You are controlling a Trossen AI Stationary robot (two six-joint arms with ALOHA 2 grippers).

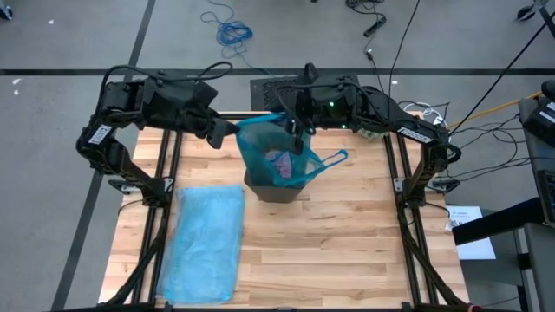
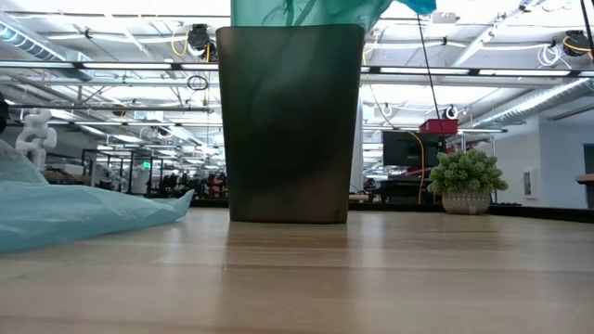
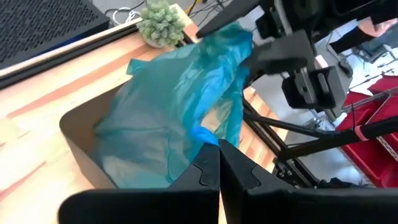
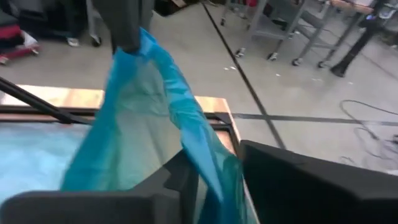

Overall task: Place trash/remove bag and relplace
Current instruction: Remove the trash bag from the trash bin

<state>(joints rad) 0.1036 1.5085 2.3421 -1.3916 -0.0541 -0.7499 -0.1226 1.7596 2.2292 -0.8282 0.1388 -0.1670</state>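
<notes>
Now | bin [image 1: 276,191]: one | blue bags: two | grippers: two

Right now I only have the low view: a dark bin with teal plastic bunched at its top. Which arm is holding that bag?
Observer: The left tool is shut on the rim of the translucent blue plastic bag.
Operator: And the right one?
Observer: The right tool has its fingers apart, with the bag's film running between them.
Operator: Anything inside?
Observer: A lilac-pink piece of trash shows through the bag.
</notes>
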